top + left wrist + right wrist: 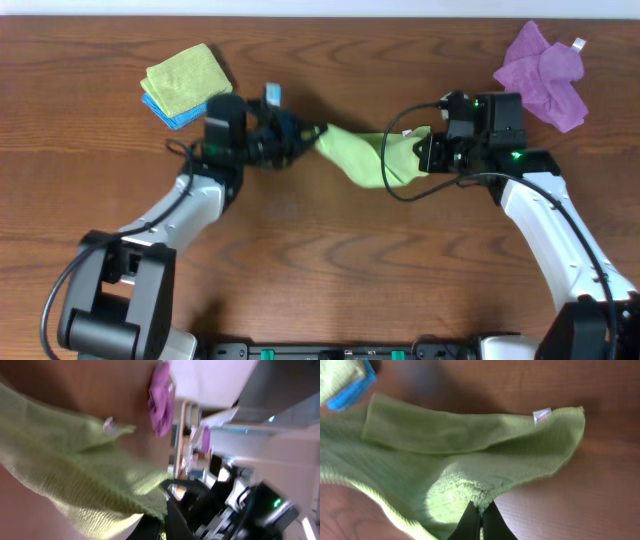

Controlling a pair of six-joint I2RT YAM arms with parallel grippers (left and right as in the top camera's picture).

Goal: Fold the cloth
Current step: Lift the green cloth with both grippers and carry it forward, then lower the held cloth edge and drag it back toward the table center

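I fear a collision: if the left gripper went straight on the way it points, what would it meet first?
Past the green cloth it holds, the left gripper points at the right gripper, shut on the other end; likely that, though depth is unclear.

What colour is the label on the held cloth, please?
White with red print; the label shows clearest in right wrist view.

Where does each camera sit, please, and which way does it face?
Overhead: above the wooden table, looking straight down; both arms show, left gripper and right gripper holding the lime-green microfibre cloth.
Left wrist: faces along the cloth towards the right arm and a crumpled purple cloth.
Right wrist: faces the cloth; its shut gripper shows.
All share the cloth's white label.
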